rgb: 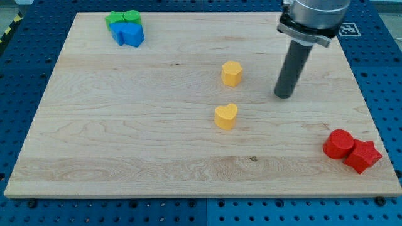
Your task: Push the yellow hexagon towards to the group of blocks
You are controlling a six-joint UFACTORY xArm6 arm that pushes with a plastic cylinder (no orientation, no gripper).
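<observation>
- my tip (pixel 284 95) is a bare rod end; no jaws, nothing grasped; it rests on the board (pixel 125 125) touching no block
- yellow hexagon (pixel 232 73) sits at about 10 o'clock from my tip, near but apart; yellow heart (pixel 226 116) at about 8 o'clock, a bit further off
- group of blocks = two green blocks (pixel 122 17) and two blue blocks (pixel 129 34), touching, far off at 10 o'clock, at the board's top-left corner in the view; shapes not clear
- red cylinder (pixel 338 144) and red star (pixel 362 156) touching at 4 o'clock from my tip, well apart from the action
- risk: an off-centre contact makes the hexagon rotate and slip off the rod; the long run magnifies any heading error
- risk: a low approach line clips the yellow heart and drags it along
- risk: ambiguity; the red pair is also a group, so the wrong target is possible
- writing: none legible; a black-and-white fiducial marker (pixel 347 29) shows behind the arm, no brand readable
</observation>
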